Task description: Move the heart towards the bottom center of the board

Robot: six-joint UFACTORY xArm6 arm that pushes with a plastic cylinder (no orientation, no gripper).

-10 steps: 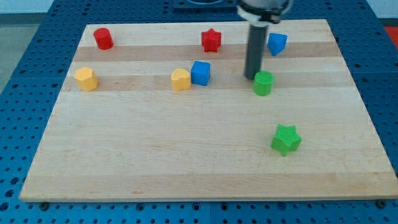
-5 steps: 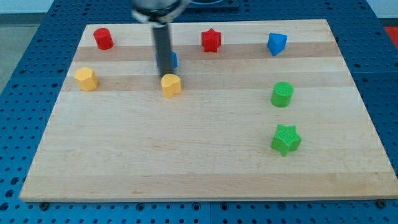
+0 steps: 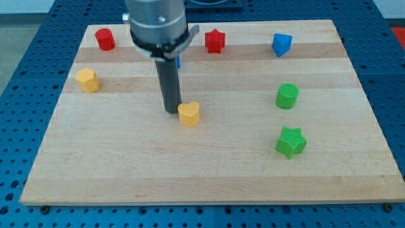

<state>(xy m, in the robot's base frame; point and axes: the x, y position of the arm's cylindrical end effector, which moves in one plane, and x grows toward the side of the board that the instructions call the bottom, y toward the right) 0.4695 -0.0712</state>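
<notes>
A wooden board (image 3: pixel 209 171) is laid on a blue table full of holes (image 3: pixel 25 69). The yellow heart (image 3: pixel 188 114) is seen near the middle, touched at its left by my tip (image 3: pixel 171 111).

Open way down the desk

No blocks stand below the yellow heart (image 3: pixel 188 114); the green star (image 3: pixel 290 141) sits far to the view's right.

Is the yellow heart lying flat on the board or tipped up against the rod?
Lying flat. The yellow heart shows its whole top face, level on the board, with my tip just at its left edge.
</notes>
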